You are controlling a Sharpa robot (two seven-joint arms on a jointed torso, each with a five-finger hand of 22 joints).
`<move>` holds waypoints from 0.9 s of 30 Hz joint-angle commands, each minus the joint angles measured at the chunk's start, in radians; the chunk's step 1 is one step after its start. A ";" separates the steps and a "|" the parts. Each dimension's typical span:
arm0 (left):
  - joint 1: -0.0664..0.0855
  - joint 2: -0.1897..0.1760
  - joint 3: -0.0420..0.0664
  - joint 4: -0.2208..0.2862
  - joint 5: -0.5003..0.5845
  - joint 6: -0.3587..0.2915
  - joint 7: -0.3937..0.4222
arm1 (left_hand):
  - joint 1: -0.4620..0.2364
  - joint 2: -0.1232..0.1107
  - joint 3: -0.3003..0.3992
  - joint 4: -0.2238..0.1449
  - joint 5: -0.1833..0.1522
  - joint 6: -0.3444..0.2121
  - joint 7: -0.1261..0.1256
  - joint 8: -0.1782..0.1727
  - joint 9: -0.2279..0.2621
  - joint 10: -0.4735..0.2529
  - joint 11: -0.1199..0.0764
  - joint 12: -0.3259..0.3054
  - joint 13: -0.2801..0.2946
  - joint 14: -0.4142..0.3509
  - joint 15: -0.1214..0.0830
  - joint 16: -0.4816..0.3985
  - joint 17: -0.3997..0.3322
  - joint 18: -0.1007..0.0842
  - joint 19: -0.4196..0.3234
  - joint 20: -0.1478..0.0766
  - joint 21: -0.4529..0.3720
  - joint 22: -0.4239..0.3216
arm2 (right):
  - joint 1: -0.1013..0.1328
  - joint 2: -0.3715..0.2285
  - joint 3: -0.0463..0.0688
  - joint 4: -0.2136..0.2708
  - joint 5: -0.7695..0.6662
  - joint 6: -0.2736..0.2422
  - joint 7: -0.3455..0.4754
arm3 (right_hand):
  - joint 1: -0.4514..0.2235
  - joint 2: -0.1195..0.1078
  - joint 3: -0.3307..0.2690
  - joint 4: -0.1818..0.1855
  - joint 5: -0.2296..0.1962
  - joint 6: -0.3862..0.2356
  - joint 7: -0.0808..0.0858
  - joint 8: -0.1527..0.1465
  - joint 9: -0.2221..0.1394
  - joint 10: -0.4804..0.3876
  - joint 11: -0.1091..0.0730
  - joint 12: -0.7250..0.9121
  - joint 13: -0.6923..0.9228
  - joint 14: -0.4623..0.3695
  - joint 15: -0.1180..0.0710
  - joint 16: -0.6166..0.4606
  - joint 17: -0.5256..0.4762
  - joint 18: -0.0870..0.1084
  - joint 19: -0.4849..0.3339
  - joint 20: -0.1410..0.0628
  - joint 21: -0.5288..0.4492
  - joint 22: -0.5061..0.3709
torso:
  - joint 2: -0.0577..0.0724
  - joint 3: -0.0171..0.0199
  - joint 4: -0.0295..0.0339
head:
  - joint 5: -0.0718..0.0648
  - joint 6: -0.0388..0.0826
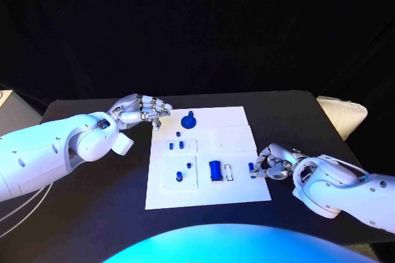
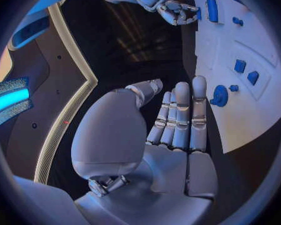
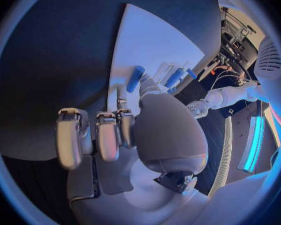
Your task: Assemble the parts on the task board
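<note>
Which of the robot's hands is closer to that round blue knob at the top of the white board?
The left hand. It hovers just beside the round blue knob, at the task board's far left corner. The right hand sits at the board's right edge, nearer the robot.

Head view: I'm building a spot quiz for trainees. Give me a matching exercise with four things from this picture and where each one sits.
Things:
1. left hand
2. right hand
3. round blue part
4. tall blue block

Places:
A. at the task board's right edge, near side
B. on the board's far part, near its left edge
C. at the board's far left corner
D. on the board's near half, around the middle

Pairs: 1-C, 2-A, 3-B, 4-D
</note>
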 commanded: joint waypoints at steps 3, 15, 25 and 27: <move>0.000 -0.001 0.000 0.003 0.009 0.018 0.011 | -0.010 0.002 0.000 -0.001 0.006 -0.007 0.009 0.006 -0.002 -0.005 -0.002 -0.003 -0.002 -0.003 0.006 -0.004 -0.001 0.007 -0.001 0.005 -0.006 -0.001 | -0.004 0.009 -0.001 -0.007 -0.064 0.055 -0.045 | 0.005 0.009 0.001 -0.006 -0.001 0.010 0.001 0.006 0.000 0.041 -0.008 0.005 0.192 0.090 -0.003 0.005 0.201 0.005 0.083 0.003 0.006 0.237 | 0.000 0.0008 -0.0010 | 0.002 0.000; 0.000 -0.002 0.000 0.003 0.009 0.020 0.011 | -0.010 0.002 0.000 -0.001 0.006 -0.007 0.009 0.006 -0.002 -0.005 -0.002 -0.003 -0.002 -0.003 0.006 -0.004 -0.001 0.007 -0.001 0.005 -0.006 -0.001 | -0.024 0.050 -0.001 -0.021 -0.100 0.082 -0.061 | 0.092 0.016 0.035 -0.012 0.046 0.008 -0.004 0.009 -0.003 0.041 -0.014 0.003 0.191 0.090 -0.008 0.005 0.202 0.005 0.083 -0.003 0.006 0.238 | 0.000 0.0006 -0.0003 | 0.001 0.000; 0.000 -0.003 0.000 0.003 0.009 0.023 0.009 | -0.010 0.002 0.000 -0.001 0.006 -0.007 0.009 0.006 -0.002 -0.005 -0.002 -0.003 -0.002 -0.003 0.006 -0.004 -0.001 0.007 -0.001 0.005 -0.006 -0.001 | -0.027 0.060 -0.001 -0.031 -0.111 0.089 -0.076 | 0.156 -0.002 0.214 -0.009 0.160 0.020 -0.009 0.000 -0.022 0.040 -0.019 0.003 0.192 0.091 -0.013 0.006 0.206 0.004 0.084 -0.008 0.011 0.239 | -0.001 -0.0005 -0.0013 | -0.002 0.000; 0.000 -0.003 0.000 0.003 0.009 0.025 0.008 | -0.010 0.002 0.000 -0.001 0.006 -0.007 0.009 0.006 -0.002 -0.005 -0.002 -0.003 -0.002 -0.003 0.006 -0.004 -0.001 0.007 -0.001 0.005 -0.006 -0.001 | -0.027 0.062 -0.001 -0.033 -0.111 0.087 -0.079 | 0.152 -0.007 0.246 -0.010 0.180 0.023 -0.011 0.003 -0.022 0.041 -0.021 0.004 0.192 0.091 -0.015 0.006 0.206 0.004 0.085 -0.009 0.012 0.239 | -0.001 -0.0004 -0.0007 | -0.002 0.000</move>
